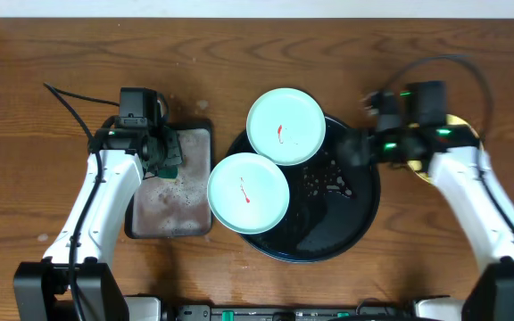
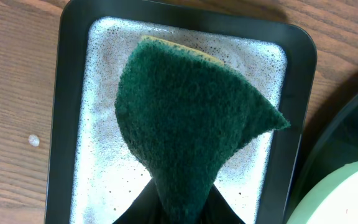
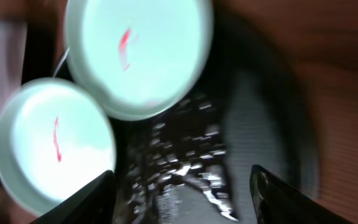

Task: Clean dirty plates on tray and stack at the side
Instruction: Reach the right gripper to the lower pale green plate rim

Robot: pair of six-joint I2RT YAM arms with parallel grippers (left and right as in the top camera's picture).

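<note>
Two pale mint plates, each with a red smear, lie on the black round tray (image 1: 337, 227): one at the back (image 1: 286, 126) and one at the front left (image 1: 248, 193), overlapping. Both show in the right wrist view (image 3: 135, 56) (image 3: 48, 143). A yellow plate's edge (image 1: 460, 125) shows under my right arm, off the tray. My left gripper (image 1: 161, 153) is shut on a green sponge (image 2: 191, 118) over the small grey tray (image 2: 64, 124). My right gripper (image 1: 357, 147) is open and empty above the black tray's back right part (image 3: 260, 124), its fingers (image 3: 182, 199) apart.
The small grey tray (image 1: 172, 192) holds soapy foam and stands left of the black tray. The black tray's wet surface has foam specks (image 1: 324, 183). A mint plate's edge (image 2: 340, 199) and the black tray's rim (image 2: 334, 137) sit right of the sponge.
</note>
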